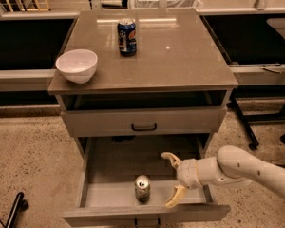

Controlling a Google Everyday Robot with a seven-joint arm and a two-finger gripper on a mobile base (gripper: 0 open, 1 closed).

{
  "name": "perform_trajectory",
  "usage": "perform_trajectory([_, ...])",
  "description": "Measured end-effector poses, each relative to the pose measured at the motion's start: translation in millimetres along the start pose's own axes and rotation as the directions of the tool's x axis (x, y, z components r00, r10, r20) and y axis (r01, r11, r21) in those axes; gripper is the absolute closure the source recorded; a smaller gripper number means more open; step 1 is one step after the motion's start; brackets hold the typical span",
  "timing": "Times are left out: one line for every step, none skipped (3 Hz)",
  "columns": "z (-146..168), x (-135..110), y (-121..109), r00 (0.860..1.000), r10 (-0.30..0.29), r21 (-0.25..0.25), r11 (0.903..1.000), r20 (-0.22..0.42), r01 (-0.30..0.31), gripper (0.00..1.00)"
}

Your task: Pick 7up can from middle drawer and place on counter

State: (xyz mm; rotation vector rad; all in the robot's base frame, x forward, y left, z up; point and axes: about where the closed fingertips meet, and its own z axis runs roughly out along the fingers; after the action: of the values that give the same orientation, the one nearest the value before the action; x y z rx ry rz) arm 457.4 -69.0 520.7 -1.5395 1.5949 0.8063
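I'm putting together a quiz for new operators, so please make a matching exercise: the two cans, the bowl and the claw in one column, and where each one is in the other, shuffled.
Things
1. 7up can
2. blue can
3. white bowl
4. claw

Places
A. upright on the counter, farther back than the bowl
B. open, low in the middle drawer, just right of a can
C. left front corner of the counter
D. upright on the drawer floor, near its front wall

Pairs: 1-D, 2-A, 3-C, 4-B

Warm overhead light glares off the counter [185,61]; the gripper [172,180] hangs over the dimmer middle drawer [111,175].
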Motion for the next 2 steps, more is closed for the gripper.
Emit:
perform_trajectory([0, 0, 0, 1.0, 0.0, 0.0, 1.0, 0.0, 0.0, 0.0])
perform_trajectory([13, 2, -8, 1.0, -0.009, 0.021, 0.9997, -0.004, 0.009, 0.0])
